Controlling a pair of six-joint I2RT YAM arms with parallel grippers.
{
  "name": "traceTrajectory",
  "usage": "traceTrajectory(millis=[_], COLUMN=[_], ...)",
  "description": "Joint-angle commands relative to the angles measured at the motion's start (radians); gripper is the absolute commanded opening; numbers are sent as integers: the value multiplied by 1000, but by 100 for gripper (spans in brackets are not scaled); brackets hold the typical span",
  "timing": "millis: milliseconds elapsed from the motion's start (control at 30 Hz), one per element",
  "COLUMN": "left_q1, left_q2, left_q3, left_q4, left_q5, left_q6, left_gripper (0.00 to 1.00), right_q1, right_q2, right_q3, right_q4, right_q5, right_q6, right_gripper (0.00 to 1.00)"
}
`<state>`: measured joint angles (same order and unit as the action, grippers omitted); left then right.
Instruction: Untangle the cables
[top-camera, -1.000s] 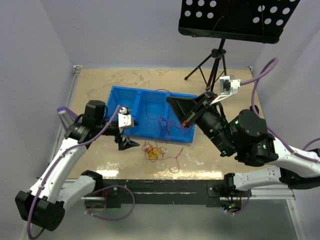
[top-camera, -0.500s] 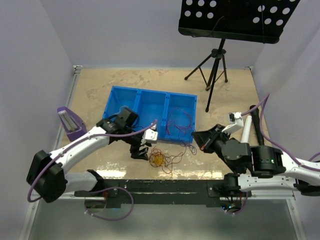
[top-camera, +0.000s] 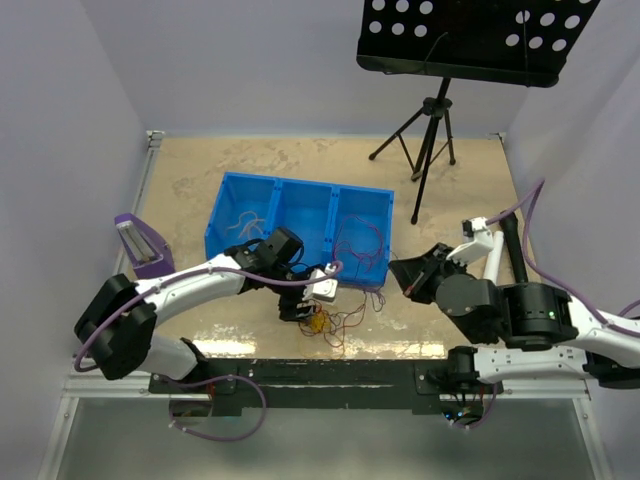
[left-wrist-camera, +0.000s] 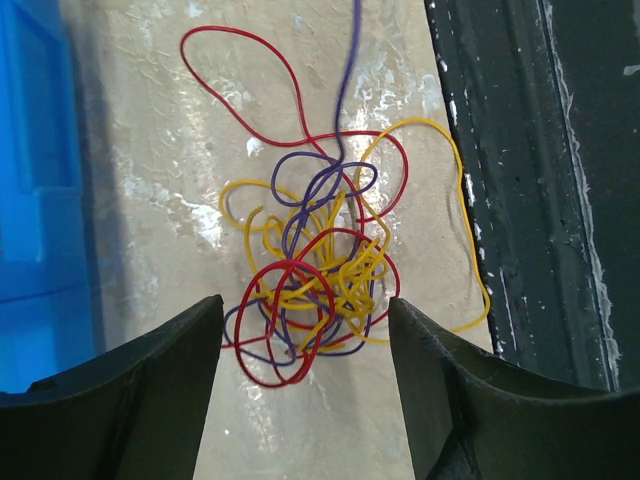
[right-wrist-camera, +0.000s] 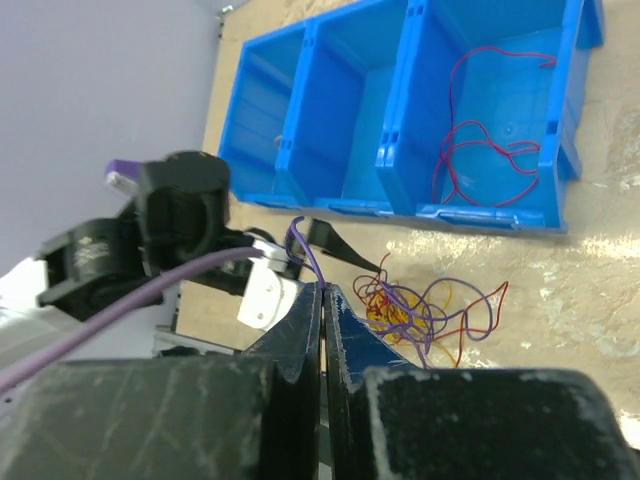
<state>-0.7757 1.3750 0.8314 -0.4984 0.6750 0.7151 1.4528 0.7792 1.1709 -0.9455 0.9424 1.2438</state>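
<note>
Leaves a narrow strip between blue bin (left-wrist-camera: 40, 180) and black rail (left-wrist-camera: 530, 150), crowded by cables (left-wrist-camera: 310, 290). Opens wide right of bin, save tripod (top-camera: 436, 108).

Top camera looked down from behind; both wrist cameras, closer, shared the tangled red, yellow, purple wires (left-wrist-camera: 305, 292).

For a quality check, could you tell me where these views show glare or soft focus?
Top external: even light, pale sheen on the table near its front edge. Left wrist: cable tangle sharp, fingers of the left gripper dark and soft. Right wrist: blue bin crisp, right gripper close and blurred.
</note>
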Motion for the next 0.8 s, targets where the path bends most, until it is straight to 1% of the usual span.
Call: traceTrajectory(millis=[0, 33, 67, 100, 167, 267, 333, 467, 533, 667, 767], left_q1=[-30, -30, -31, -31, -33, -36, -36, -37, -34, -25, 4], left_q2=[64, 74, 82, 87, 91, 87, 72, 9, -43, -183, -281], left_q3=[-21, -28, -32, -38, -49, -55, -61, -77, -75, -87, -104], left_q4=[109, 121, 133, 144, 156, 167, 167, 121, 60, -75, -189], left_q5=[-2, -8, -11, -6, 3, -5, -15, -51, -87, -210, -288], left_q6=[7, 14, 21, 24, 24, 23, 23, 26, 47, 93, 141], left_gripper=[71, 70, 66, 61, 47, 21, 1, 0, 0, 0, 0], right_q1=[3, 3, 3, 1, 3, 3, 3, 0, 0, 0, 0], right_q2=[-53, -60, -66, -69, -61, -41, -28, -15, -23, -17, 0], right_q3=[68, 70, 72, 72, 76, 102, 139, 249, 303, 400, 490], right_q4=[-62, -68, -76, -82, -96, -105, -117, -136, -136, -138, -136], right_q5=[68, 71, 70, 73, 75, 81, 104, 165, 191, 248, 308], right_q6=[34, 42, 46, 52, 57, 49, 39, -26, -53, -136, -208], right_gripper=[0, 0, 0, 0, 0, 0, 0, 0, 0, 0, 0])
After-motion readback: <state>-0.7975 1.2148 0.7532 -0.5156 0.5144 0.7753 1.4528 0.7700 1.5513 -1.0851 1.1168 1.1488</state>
